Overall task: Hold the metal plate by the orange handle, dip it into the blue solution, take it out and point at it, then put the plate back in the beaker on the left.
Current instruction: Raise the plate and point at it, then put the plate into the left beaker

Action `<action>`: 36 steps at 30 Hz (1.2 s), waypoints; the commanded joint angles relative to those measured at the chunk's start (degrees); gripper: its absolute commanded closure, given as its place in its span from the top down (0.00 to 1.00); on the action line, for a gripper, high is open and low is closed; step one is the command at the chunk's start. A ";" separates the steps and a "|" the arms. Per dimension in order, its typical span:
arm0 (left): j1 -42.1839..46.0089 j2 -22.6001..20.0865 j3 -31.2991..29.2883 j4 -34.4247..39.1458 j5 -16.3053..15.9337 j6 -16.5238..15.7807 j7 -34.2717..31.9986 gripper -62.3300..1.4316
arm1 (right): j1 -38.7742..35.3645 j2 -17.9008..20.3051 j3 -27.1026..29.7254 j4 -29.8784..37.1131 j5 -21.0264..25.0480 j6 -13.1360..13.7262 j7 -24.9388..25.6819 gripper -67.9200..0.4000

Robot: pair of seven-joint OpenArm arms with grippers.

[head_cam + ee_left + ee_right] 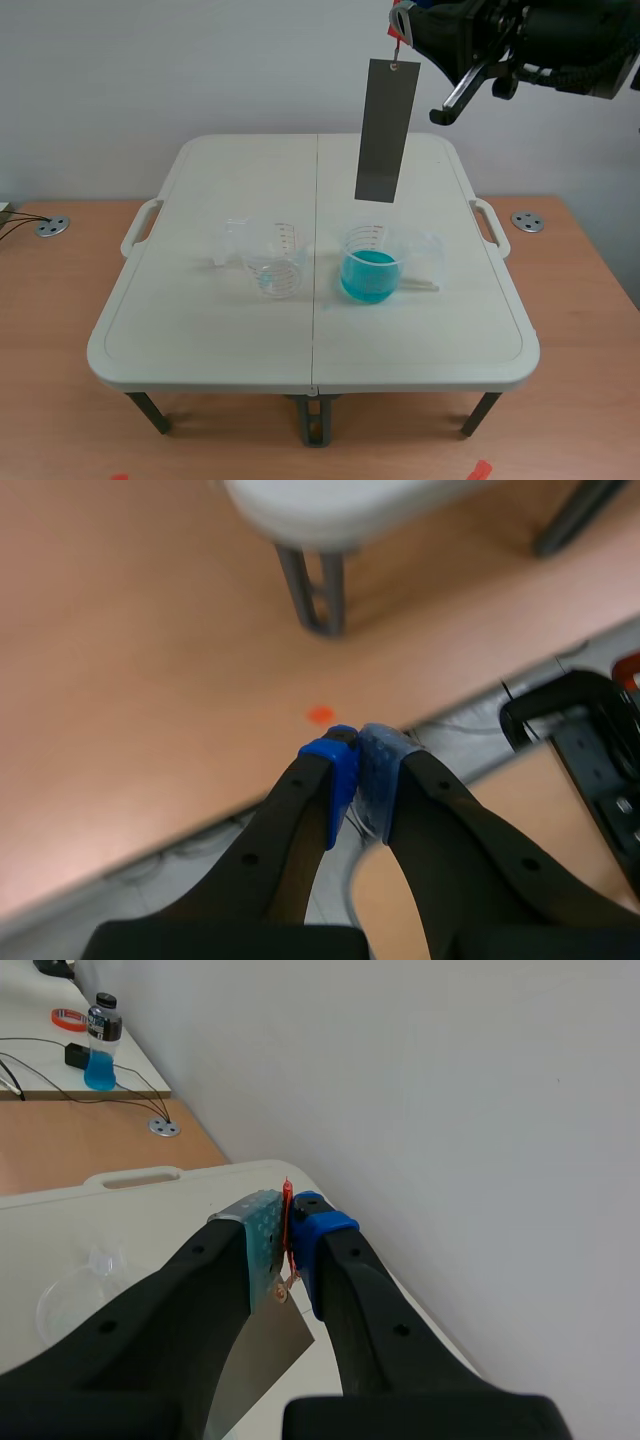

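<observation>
Metal plate (386, 130) and beakers. Nearest, left gripper (358, 742), pads pressed together on nothing, short of the table (200, 330). Mid-table, clear beaker (275, 262) beside beaker of blue solution (371, 270). Above it the plate hangs upright (clear of the liquid), orange handle (397, 40) pinched by right gripper (290, 1225).

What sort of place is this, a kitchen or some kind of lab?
Probably a robotics lab staging a chemistry demo: a clear beaker and a beaker of blue solution stand on a white folding table, and the right gripper holds a metal plate above the table.
</observation>
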 commanded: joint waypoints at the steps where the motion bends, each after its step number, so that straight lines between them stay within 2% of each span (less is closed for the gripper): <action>1: 0.42 2.21 0.26 -1.11 1.16 -0.07 -2.19 0.05 | 1.11 -0.20 0.42 1.38 0.83 -0.46 0.87 0.03; 10: 4.52 9.92 1.49 -10.78 7.87 0.13 -10.25 0.05 | 1.29 -3.43 0.31 1.38 -1.18 -0.44 0.61 0.02; 17: 4.79 12.83 5.77 -16.74 12.33 3.80 -15.43 0.05 | 3.06 -5.90 -0.61 1.38 -2.67 -0.44 -0.02 0.02; 23: 4.76 14.91 6.54 -19.32 17.00 3.87 -15.28 0.05 | 4.61 -8.28 -1.77 1.36 -3.34 -0.44 -1.62 0.02; 30: 4.76 15.50 6.54 -20.44 17.16 3.78 -15.30 0.05 | 5.81 -11.93 -2.58 1.36 -6.05 -0.44 -2.62 0.03; 36: 4.63 15.47 6.54 -20.44 17.16 3.78 -15.28 0.05 | 6.88 -13.62 -5.16 1.36 -6.99 -0.46 -3.26 0.03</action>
